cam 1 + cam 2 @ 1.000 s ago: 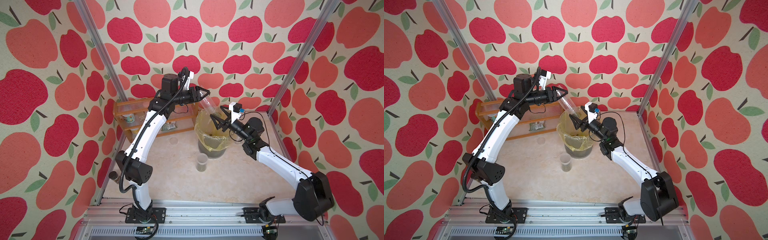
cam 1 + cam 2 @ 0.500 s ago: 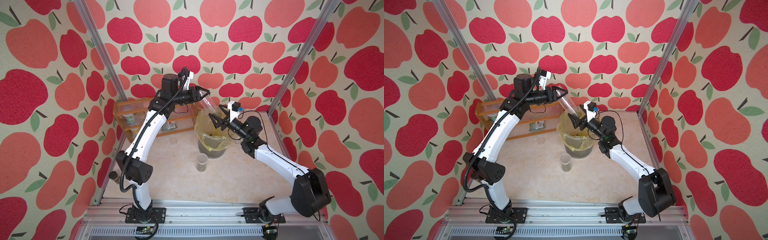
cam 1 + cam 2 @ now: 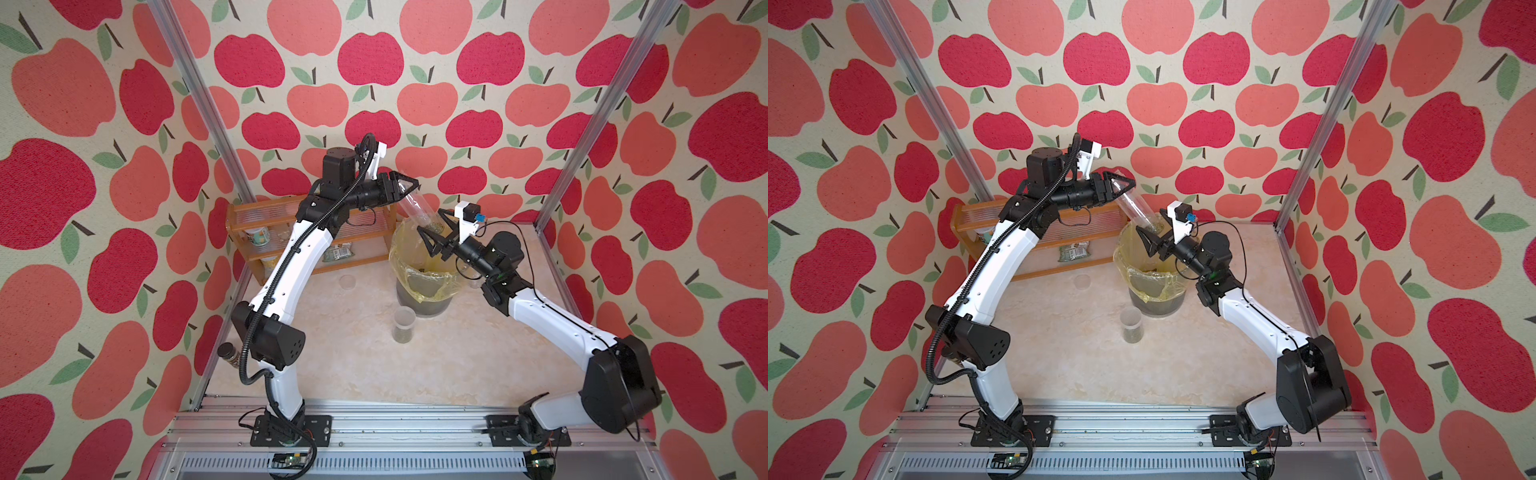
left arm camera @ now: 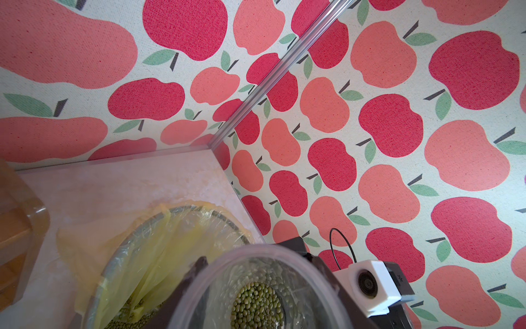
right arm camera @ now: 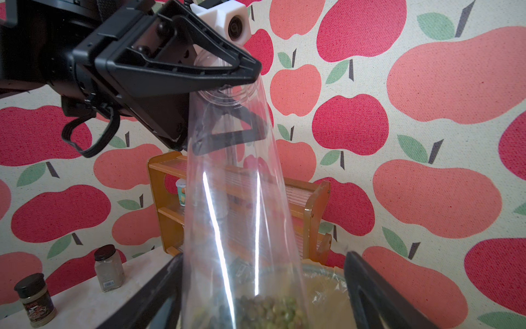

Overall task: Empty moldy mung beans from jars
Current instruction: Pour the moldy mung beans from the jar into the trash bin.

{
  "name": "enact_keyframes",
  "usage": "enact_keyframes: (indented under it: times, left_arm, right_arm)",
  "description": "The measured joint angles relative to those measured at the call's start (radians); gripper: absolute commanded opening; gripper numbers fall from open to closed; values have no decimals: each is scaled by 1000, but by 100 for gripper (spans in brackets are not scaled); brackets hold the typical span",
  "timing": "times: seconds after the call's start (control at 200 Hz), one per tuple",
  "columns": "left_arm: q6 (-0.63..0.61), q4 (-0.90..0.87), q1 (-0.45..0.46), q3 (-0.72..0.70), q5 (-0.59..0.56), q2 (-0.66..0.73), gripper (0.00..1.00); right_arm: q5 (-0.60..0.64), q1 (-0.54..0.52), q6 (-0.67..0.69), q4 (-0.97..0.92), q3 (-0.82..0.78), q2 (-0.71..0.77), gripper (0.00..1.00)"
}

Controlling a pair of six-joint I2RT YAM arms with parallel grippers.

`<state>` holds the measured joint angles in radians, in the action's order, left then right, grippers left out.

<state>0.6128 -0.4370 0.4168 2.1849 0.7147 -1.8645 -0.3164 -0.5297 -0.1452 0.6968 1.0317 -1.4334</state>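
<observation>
Spillage is your main risk. Your left pincer [image 3: 409,186] is clamped on the raised open mouth of the tall jar [image 3: 417,208]. The jar slopes down to the right, and its low end seems to hang over the far part of the bin [image 3: 424,307]. Beans [image 4: 257,306] are heaped at that low end and none are falling, as it is the jar's closed base. Your right pincer [image 3: 430,221] stands wide, with one jaw on each side of the low end. The right wrist view shows a clear gap only between the right jaw and the jar wall; the left jaw is right up by it.

If you close off-centre, one jaw meets the wall first and shoves the jar sideways. The left pincer holds only the very end of a smooth wall, so the jar could pivot or slip out. If you twist against that grip, the whole jar may turn.

If the mouth tips down while it sits near the rim, beans can strike the liner [image 3: 395,253] and scatter onto the table [image 3: 353,365]. The liner is loose and crumpled, so a jaw could snag it and drag it. A dropped jar would land among the beans already in the bin.

Watch the short jar [image 3: 404,326] standing just near of the bin. A low sweep by either arm could knock it over.
</observation>
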Motion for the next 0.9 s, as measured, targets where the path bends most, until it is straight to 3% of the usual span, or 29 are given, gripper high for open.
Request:
enact_keyframes:
  times: [0.615,0.9]
  left_arm:
    - [20,23,-1,-24,14,29,35]
    - [56,49,-3,-31,39,29,35]
  right_arm:
    - [-26,6,-5,7,2,-7,84]
    - [-63,13,-36,58,-6,-7,77]
